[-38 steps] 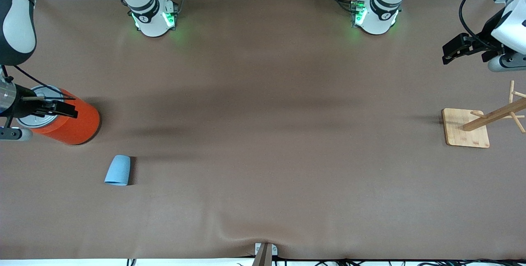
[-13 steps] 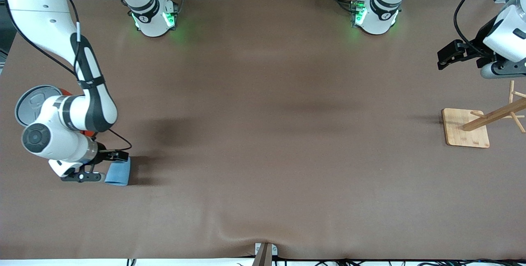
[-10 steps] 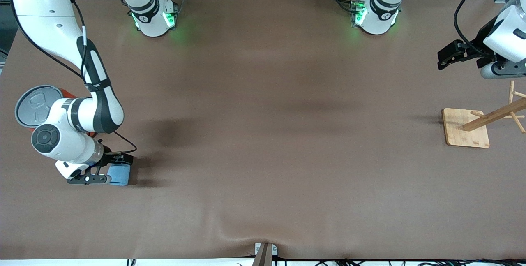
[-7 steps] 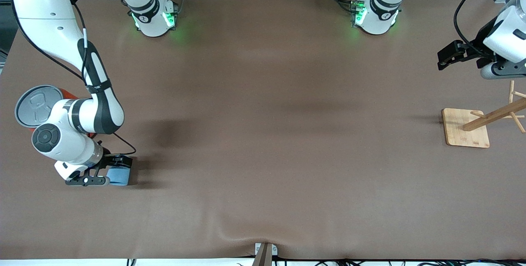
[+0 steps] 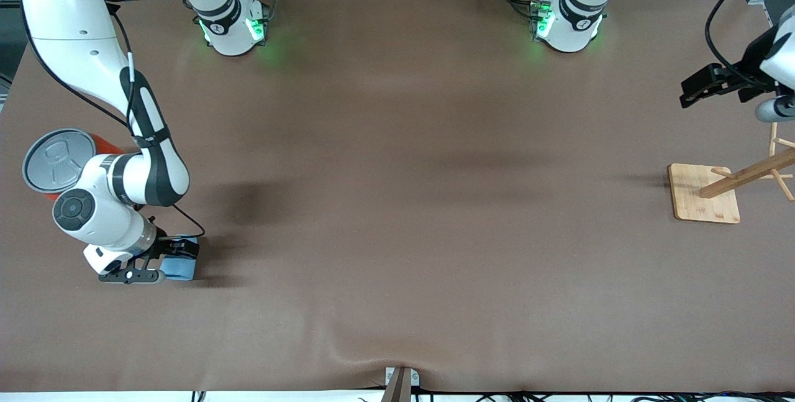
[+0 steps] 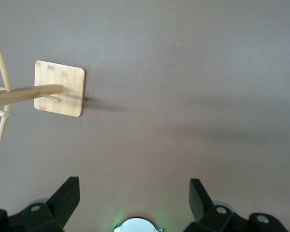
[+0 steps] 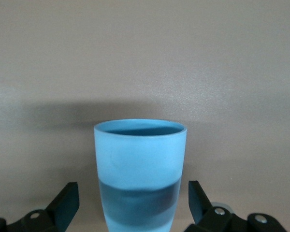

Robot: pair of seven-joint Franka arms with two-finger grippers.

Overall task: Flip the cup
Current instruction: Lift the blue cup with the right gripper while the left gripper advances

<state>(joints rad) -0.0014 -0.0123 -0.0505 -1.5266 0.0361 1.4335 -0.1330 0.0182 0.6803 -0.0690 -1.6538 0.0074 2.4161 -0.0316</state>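
Observation:
The light-blue cup (image 5: 182, 267) lies on its side on the brown table, its wider rim toward the front camera, near the right arm's end. My right gripper (image 5: 168, 260) is down at the cup and open. In the right wrist view the cup (image 7: 140, 159) sits between the two fingers of the gripper (image 7: 133, 192), with a gap on each side. My left gripper (image 5: 699, 88) is open and empty, up in the air at the left arm's end of the table. Its wrist view shows the gripper (image 6: 134, 189) over the table, with a wooden rack in sight.
A large orange can with a grey lid (image 5: 53, 158) stands close beside the right arm, farther from the front camera than the cup. A wooden rack on a square base (image 5: 705, 194) stands at the left arm's end; the left wrist view shows it too (image 6: 59, 88).
The right arm has come from over the orange can down to the cup, and its open fingers now reach round it. The left gripper has drifted toward the table's end.

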